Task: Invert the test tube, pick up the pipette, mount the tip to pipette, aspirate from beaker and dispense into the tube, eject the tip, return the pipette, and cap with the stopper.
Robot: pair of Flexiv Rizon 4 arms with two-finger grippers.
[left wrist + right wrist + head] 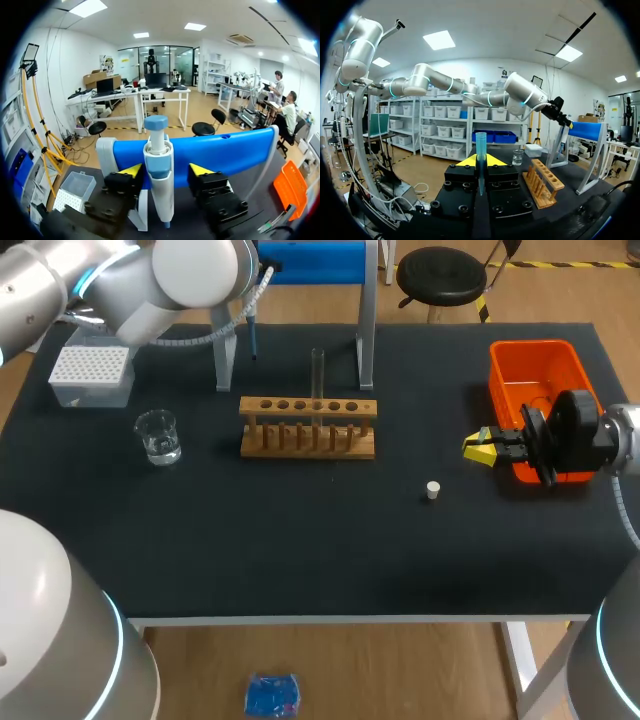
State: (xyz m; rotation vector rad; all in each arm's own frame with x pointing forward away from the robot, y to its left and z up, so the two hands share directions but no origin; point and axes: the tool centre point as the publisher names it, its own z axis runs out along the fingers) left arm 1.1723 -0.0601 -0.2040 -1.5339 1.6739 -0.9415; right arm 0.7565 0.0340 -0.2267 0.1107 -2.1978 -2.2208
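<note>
While the pipette (159,172) hangs on its blue stand (225,152) at the back of the surface (300,540), the left tool (166,171) sits wide, one finger on either side of it. Over by the orange bin (497,380), the right tool (480,161) is clamped narrow on a blue pipette tip (480,145). The test tube (318,370) stands upright in the wooden rack (308,430), and the stopper (432,490) lies loose nearer the front.
</note>
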